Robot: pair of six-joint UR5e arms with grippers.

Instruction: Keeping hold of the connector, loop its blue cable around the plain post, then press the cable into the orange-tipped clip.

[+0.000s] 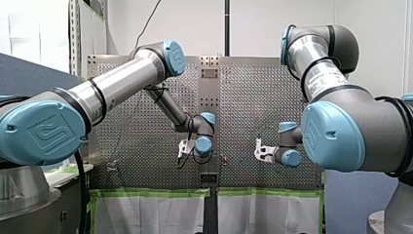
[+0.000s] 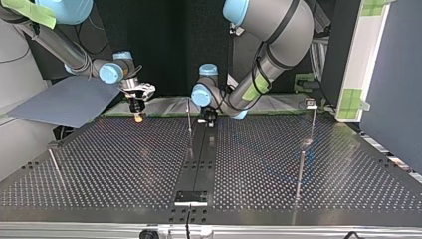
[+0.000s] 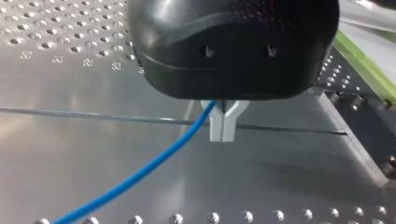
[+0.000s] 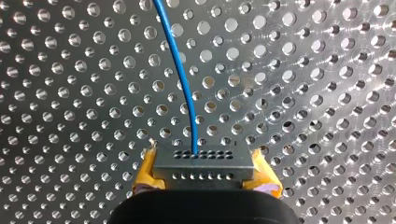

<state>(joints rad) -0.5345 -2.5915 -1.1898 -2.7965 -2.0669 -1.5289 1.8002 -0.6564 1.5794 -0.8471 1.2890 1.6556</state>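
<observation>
Right wrist view: yellow-padded fingers of the right gripper [image 4: 204, 171] clamp the grey rectangular connector [image 4: 203, 161] above the perforated metal worktop [image 4: 303, 93], anchoring its thin blue cable [image 4: 180, 70]; the left gripper [image 3: 223, 126], fingers together on that cable, presumably guides it.

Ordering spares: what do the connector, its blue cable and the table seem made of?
The connector: matte grey block, plastic or metal, unclear; rows of small pin holes. The blue cable: smooth plastic-looking jacket, flexible, since it curves gently. The table: bare metal, going by its silvery sheen and glinting hole rims.
</observation>
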